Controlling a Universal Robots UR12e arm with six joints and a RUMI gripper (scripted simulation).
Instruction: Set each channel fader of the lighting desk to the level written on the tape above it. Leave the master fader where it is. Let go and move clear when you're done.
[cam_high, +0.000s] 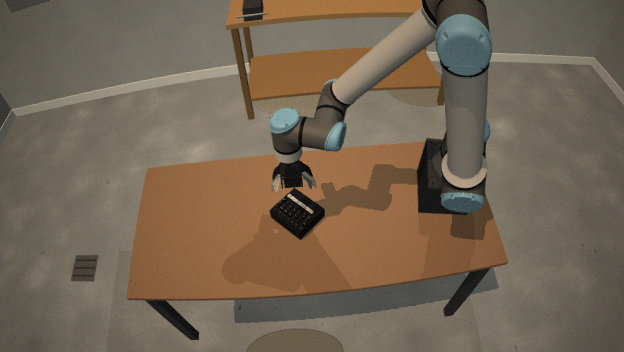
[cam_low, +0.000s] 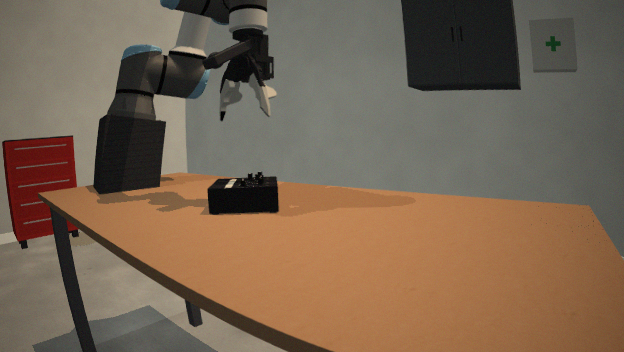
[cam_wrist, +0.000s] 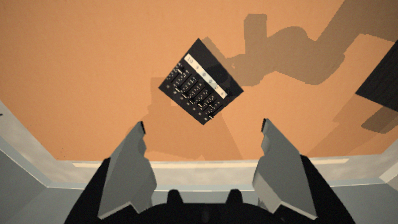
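The black lighting desk (cam_high: 285, 220) (cam_low: 243, 200) (cam_wrist: 200, 47) lies on the table, turned at an angle in the wrist view. The white tape (cam_high: 300, 202) (cam_low: 231, 183) (cam_wrist: 207, 78) runs across its top face; the numbers start with 10 and 9 in the wrist view, and the rest are small and blurred. Several faders stand in a row beside the tape, their caps at differing heights; exact levels are too small to read. My gripper (cam_high: 294, 188) (cam_low: 245, 117) (cam_wrist: 202, 120) is open and empty, well above the desk, with its fingers wide apart.
The wooden table (cam_high: 190, 210) (cam_low: 400, 250) (cam_wrist: 75, 75) carries the desk and the arm's dark base block (cam_high: 430, 175) (cam_low: 129, 155). A wooden shelf unit (cam_high: 300, 75) stands behind the table. A red drawer cabinet (cam_low: 41, 187) and a dark wall cabinet (cam_low: 435, 50) stand away from the arm.
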